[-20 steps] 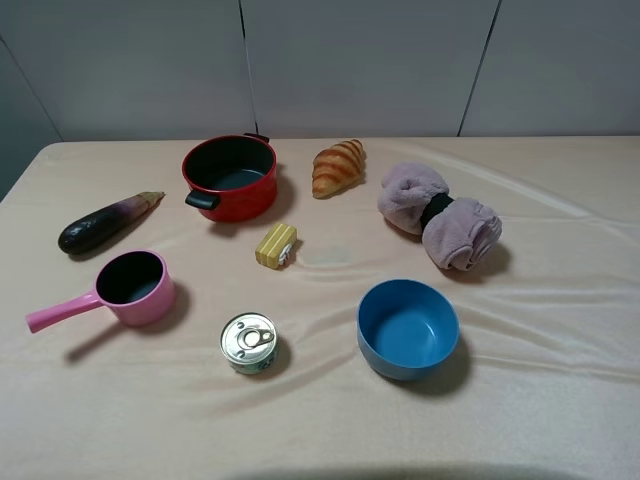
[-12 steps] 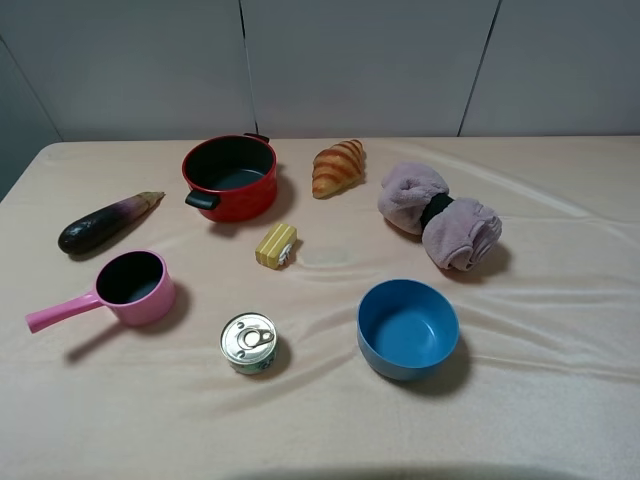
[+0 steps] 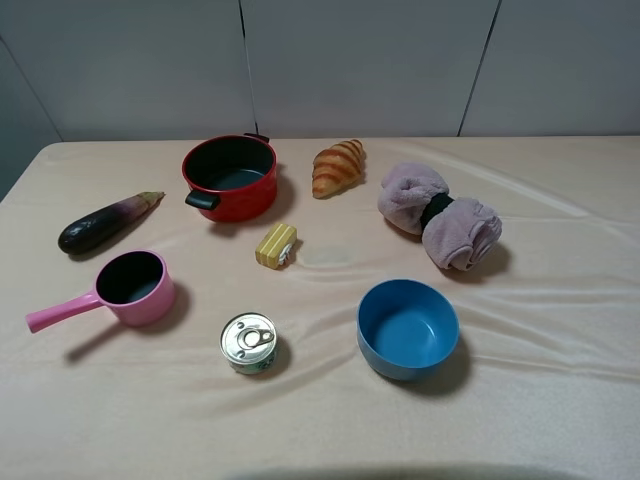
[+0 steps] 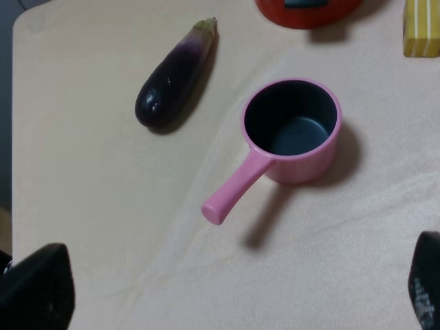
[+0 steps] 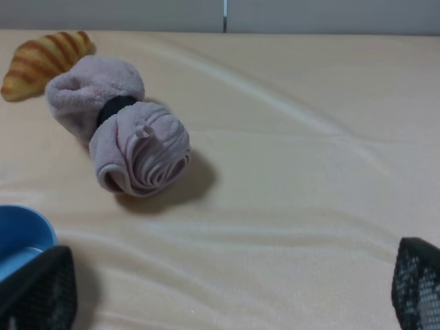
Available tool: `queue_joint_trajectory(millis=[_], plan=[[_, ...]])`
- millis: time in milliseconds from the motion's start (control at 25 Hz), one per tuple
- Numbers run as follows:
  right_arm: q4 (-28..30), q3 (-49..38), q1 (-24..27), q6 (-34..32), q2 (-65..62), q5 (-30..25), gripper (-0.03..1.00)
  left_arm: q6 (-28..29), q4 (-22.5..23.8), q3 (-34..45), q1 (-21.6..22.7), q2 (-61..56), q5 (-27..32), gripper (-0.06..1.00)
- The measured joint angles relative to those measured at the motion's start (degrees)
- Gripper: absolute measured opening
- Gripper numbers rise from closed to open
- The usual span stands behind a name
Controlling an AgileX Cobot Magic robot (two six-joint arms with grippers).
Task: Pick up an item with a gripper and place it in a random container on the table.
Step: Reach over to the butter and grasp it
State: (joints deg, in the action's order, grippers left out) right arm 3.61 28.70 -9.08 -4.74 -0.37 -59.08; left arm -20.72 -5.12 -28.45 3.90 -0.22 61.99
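Note:
The small yellow ribbed block (image 3: 276,245) lies on the table between the red pot and the tin can; a corner of it shows in the left wrist view (image 4: 421,27). The round blue bowl (image 3: 408,328) stands at the front right, empty; its rim shows in the right wrist view (image 5: 20,230). No arm shows in the exterior view. My left gripper (image 4: 227,292) is open, high above the pink saucepan's handle. My right gripper (image 5: 227,289) is open, high above the cloth in front of the rolled towel.
A red pot (image 3: 230,177), a croissant (image 3: 338,166) and a rolled mauve towel (image 3: 441,217) lie at the back. An eggplant (image 3: 105,222) and a pink saucepan (image 3: 130,288) are at the left. A tin can (image 3: 248,343) stands at the front.

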Motion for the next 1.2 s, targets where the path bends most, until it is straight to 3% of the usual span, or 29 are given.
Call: queue_joint_trajectory(millis=[1200], plan=[[0.00, 0.00, 0.00, 0.00, 0.00, 0.00, 0.69, 0.00, 0.00, 0.00, 0.00, 0.00, 0.00, 0.99]])
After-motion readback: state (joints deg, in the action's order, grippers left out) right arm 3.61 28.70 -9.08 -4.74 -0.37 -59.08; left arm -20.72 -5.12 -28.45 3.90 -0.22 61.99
